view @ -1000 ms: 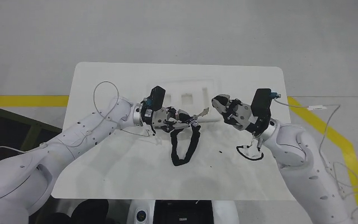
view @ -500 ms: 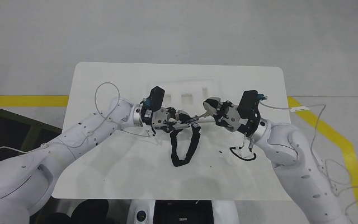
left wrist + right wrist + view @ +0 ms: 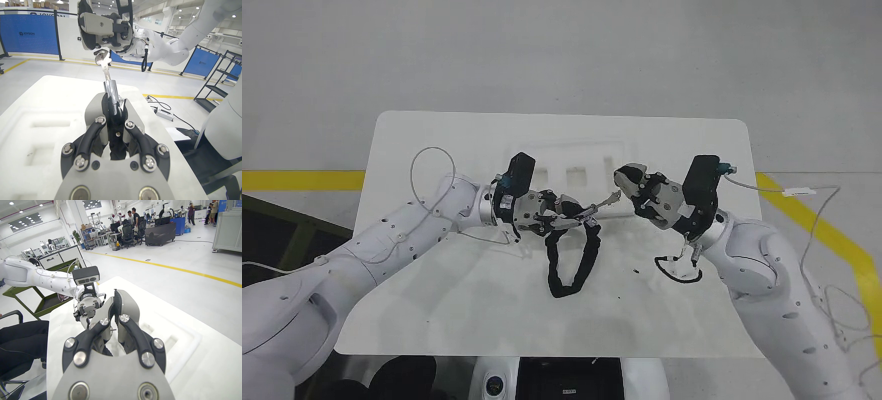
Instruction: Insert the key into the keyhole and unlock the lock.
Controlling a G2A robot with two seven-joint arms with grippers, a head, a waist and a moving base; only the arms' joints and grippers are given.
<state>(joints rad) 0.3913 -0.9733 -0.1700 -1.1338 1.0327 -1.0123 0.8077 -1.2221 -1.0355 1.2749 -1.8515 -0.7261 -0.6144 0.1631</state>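
Left gripper (image 3: 113,106) is clamped on the lock (image 3: 111,89), chrome barrel sticking out past its tips, cable (image 3: 567,268) looping away beneath it. Key (image 3: 103,60) sits in the keyhole at the barrel end. Right gripper (image 3: 114,294) has its fingers pressed together, tips right at the key head. Can't tell if they touch it.

1. Left arm (image 3: 392,235) and right arm (image 3: 762,265) over the table (image 3: 692,135): chunky glossy white shells.
2. Left gripper (image 3: 113,100), right gripper (image 3: 114,295): grey plate fingers, black links, shiny round screws.
3. Black camera box (image 3: 86,275) per wrist; a thin white cable (image 3: 427,158) loops off the left arm over the table.
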